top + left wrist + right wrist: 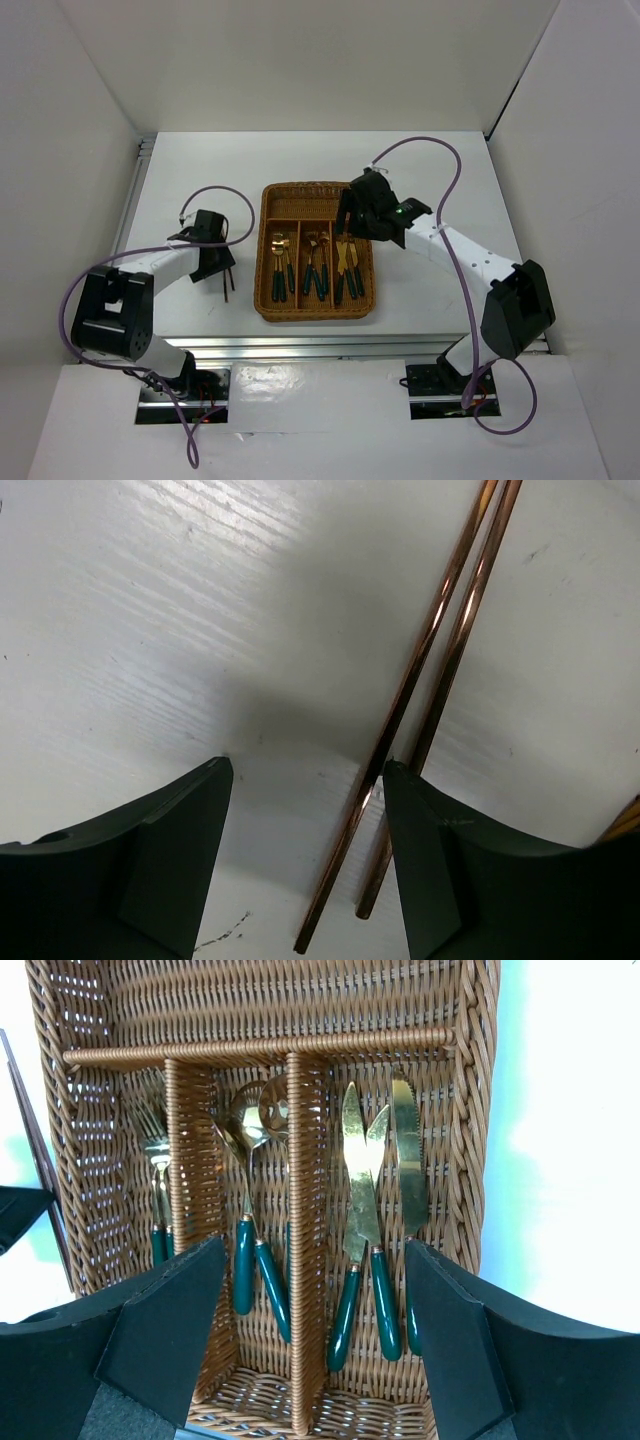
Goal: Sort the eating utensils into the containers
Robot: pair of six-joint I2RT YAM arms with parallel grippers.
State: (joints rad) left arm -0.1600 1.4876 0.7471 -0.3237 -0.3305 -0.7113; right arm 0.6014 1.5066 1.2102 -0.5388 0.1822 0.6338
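Note:
Two thin copper-brown chopsticks (440, 620) lie side by side on the white table, left of the wicker tray (268, 300). My left gripper (305, 770) is open and low over their near ends. Only the left stick runs between its fingers, close to the right finger (450, 870). In the top view the left gripper (222, 268) stands over the chopsticks (229, 282). My right gripper (315, 1250) is open and empty above the tray (470, 1110). The tray holds forks (158, 1160) in the left slot, spoons (248, 1130) in the middle one and knives (375, 1160) in the right one. The crosswise slot (260, 1005) holds nothing.
The white table (440, 170) is walled in by white panels on three sides. The right arm (470, 260) reaches in from the right over the tray's far right part. Purple cables (440, 150) loop above both arms. A metal rail (300, 345) runs along the near table edge.

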